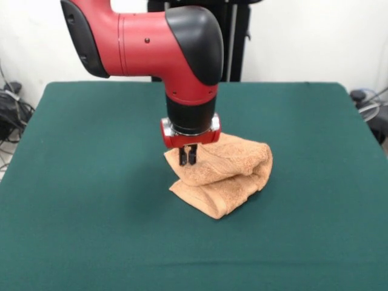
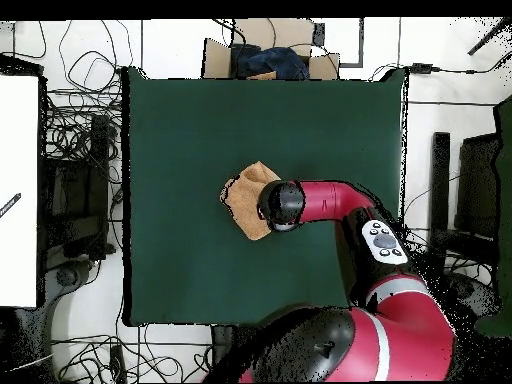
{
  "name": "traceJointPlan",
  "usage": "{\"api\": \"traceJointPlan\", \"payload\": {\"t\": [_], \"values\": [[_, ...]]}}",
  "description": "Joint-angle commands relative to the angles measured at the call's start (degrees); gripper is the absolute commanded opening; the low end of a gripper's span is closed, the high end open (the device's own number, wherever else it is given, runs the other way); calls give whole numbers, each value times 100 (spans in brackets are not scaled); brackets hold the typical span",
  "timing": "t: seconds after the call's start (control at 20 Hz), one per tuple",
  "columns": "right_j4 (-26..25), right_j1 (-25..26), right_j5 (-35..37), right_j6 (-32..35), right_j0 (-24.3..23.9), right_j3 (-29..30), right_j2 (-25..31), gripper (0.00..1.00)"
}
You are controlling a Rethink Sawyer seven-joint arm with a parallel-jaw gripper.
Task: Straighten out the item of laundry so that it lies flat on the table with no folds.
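**Towel bunched mid-table, gripper down at its edge**

The towel (image 1: 224,173) sat near the middle of the table (image 1: 91,182), and it was nowhere near flat: the front view showed it doubled over itself, an upper fold rolled across a lower layer whose corner pointed toward the camera. From overhead the same towel (image 2: 248,203) read only as a small crumpled patch, partly hidden under the arm's wrist, so the layering showed in the front view alone.

The gripper (image 1: 188,156) was down at the towel's edge, on the picture's left side of the cloth. Its two dark fingers stood close together, almost touching; whether they pinched any cloth, I could not tell. Overhead, the wrist covered the gripper completely.

The overhead view gave the surroundings: the red arm (image 2: 335,195) reaching in from the bottom right, cables (image 2: 75,130) tangled on the floor at left, and a cardboard box (image 2: 270,50) beyond the far edge.
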Motion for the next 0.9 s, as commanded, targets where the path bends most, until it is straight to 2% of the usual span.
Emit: {"api": "traceJointPlan", "payload": {"t": [0.05,0.2,0.25,0.4,0.5,0.9], "values": [[-440,418,-790,-188,-41,-67,358,0],[-433,435,-996,-107,-118,8,393,0],[-449,433,-1077,-74,-129,29,393,100],[-512,480,-903,-23,-37,18,245,100],[-510,589,-858,-159,-106,13,343,100],[-562,814,-1131,94,-5,-152,221,100]]}}
